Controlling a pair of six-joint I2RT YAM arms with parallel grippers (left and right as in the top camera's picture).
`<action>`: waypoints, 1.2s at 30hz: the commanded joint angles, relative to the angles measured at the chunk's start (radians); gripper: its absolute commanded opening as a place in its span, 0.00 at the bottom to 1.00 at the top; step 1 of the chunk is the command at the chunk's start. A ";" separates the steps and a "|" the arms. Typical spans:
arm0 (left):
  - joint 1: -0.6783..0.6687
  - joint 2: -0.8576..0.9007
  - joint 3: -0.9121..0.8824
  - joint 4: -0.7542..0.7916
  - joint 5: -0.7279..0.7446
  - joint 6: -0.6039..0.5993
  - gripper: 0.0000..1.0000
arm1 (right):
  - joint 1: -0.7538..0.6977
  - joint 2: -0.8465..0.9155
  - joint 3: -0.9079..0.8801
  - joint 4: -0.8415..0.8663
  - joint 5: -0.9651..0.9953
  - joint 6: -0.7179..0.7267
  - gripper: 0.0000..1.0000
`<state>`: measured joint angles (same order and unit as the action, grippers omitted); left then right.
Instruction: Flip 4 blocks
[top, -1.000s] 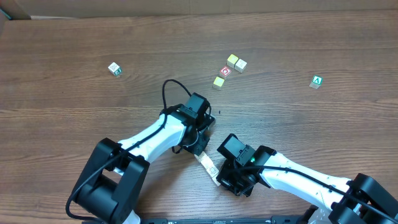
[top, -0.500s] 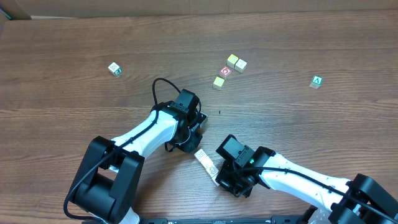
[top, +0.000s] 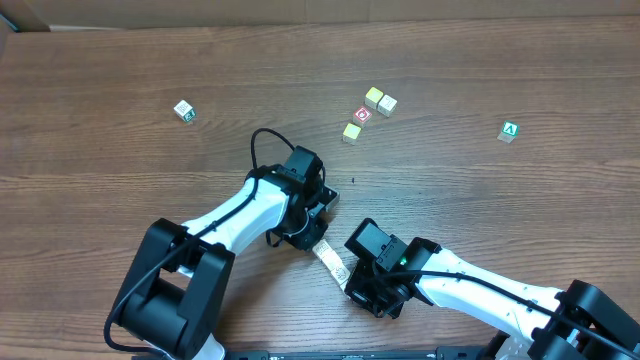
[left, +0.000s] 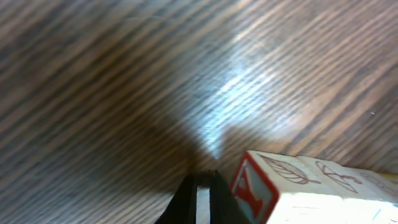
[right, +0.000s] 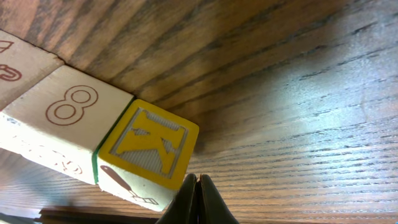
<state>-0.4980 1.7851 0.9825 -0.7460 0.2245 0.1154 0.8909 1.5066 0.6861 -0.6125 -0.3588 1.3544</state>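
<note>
- The overhead view is bright and evenly lit. The grain of the worktop (top: 120, 60) is crisp, and the left arm (top: 240, 212) and right arm (top: 480, 290) cast only short, soft shadows close beneath them.
- The left wrist view is blurred throughout. A pale streak of glare crosses the wood at upper right, and a broad dark shadow spreads to the lower left.
- The right wrist view is sharp on the yellow-faced block (right: 149, 144). Shadow darkens the wood above it, and glare whitens the grain at right.

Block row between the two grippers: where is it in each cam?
Overhead: block row just below centre, a pale diagonal strip.
Left wrist: block row bottom right, red Y end by the left gripper.
Right wrist: block row at left, yellow K block by the right gripper.
Shared landmark: wood-grain table.
</note>
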 joint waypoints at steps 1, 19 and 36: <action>-0.023 0.058 -0.047 -0.007 0.005 0.027 0.04 | 0.004 -0.001 0.000 0.006 0.015 0.011 0.04; -0.028 0.058 -0.047 -0.001 0.006 0.027 0.04 | 0.006 -0.001 0.000 0.023 0.105 -0.004 0.04; -0.052 0.058 -0.047 0.013 0.012 0.027 0.04 | 0.007 -0.001 0.000 0.042 0.142 -0.004 0.04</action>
<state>-0.5224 1.7851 0.9810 -0.7406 0.2153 0.1162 0.8917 1.5066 0.6804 -0.5968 -0.2600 1.3567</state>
